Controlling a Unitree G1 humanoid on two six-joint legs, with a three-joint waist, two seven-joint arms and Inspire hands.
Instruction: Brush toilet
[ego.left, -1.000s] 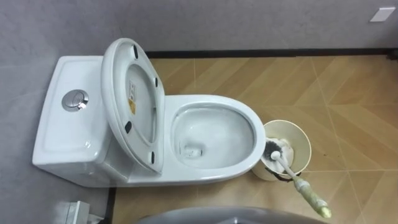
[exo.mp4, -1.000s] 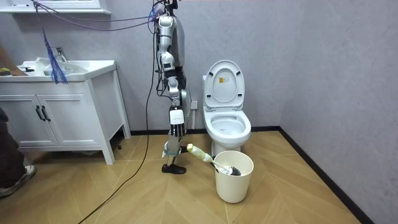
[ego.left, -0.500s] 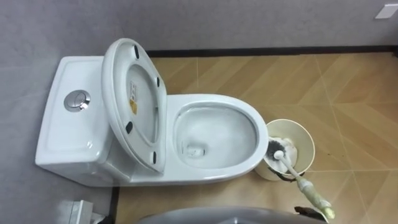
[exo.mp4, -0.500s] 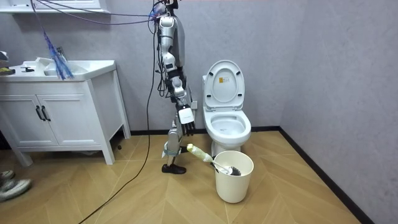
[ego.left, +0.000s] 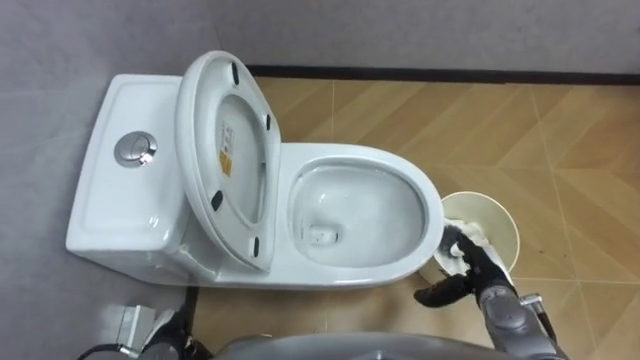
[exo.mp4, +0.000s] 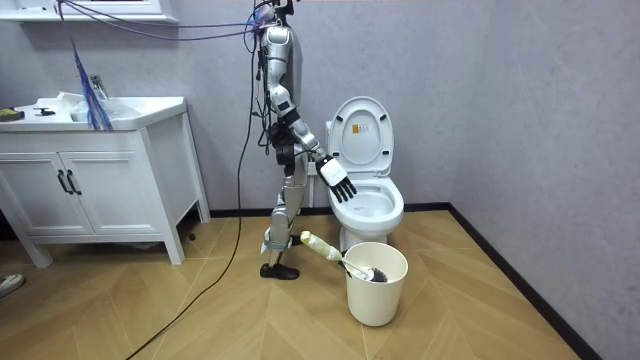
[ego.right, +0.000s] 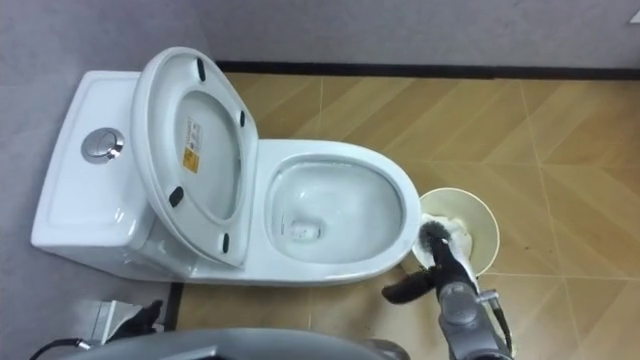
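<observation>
Where one toilet (ego.left: 110, 200) stands, one brush (exo.mp4: 340, 258) leans — in one bucket (exo.mp4: 376, 296).

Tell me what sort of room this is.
Most likely a bathroom: a white toilet with its lid raised, a vanity cabinet with a basin, and a bucket holding a toilet brush.

Eye views look down on toilet (ego.left: 350, 155); room view faces it.
</observation>
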